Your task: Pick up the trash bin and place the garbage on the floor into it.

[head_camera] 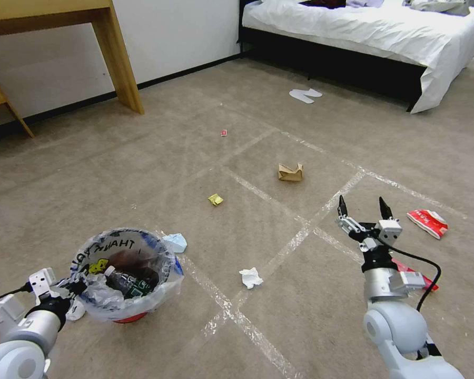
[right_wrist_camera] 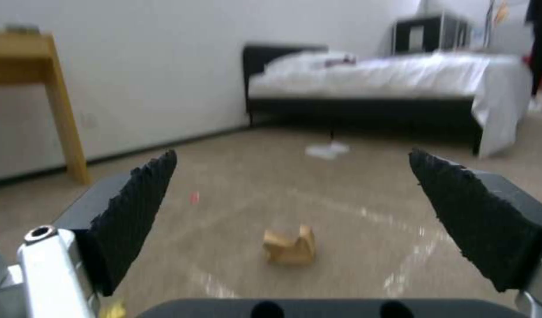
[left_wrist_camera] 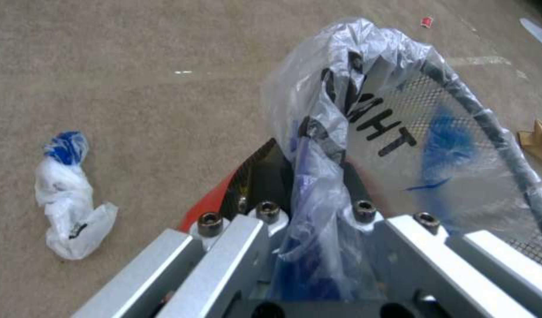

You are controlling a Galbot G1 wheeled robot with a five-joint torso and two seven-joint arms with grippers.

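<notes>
Gripping trash bin [head_camera: 126, 273] rim: left tool [head_camera: 71, 288] | right tool [head_camera: 363, 208] spread, apart

Left gripper [head_camera: 75, 286] clamped low at left; right gripper [head_camera: 363, 207] raised, jaws spread.

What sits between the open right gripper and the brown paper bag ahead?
Nothing visible: bare carpet with tape lines separates the right gripper from the brown paper bag. The yellow scrap lies off to its left.

The small round red bucket [head_camera: 127, 273] sits on the beige carpet [head_camera: 142, 173] at left; crumpled white tissue [head_camera: 250, 277] right of it, brown paper bag [head_camera: 290, 172] farther ahead.
</notes>
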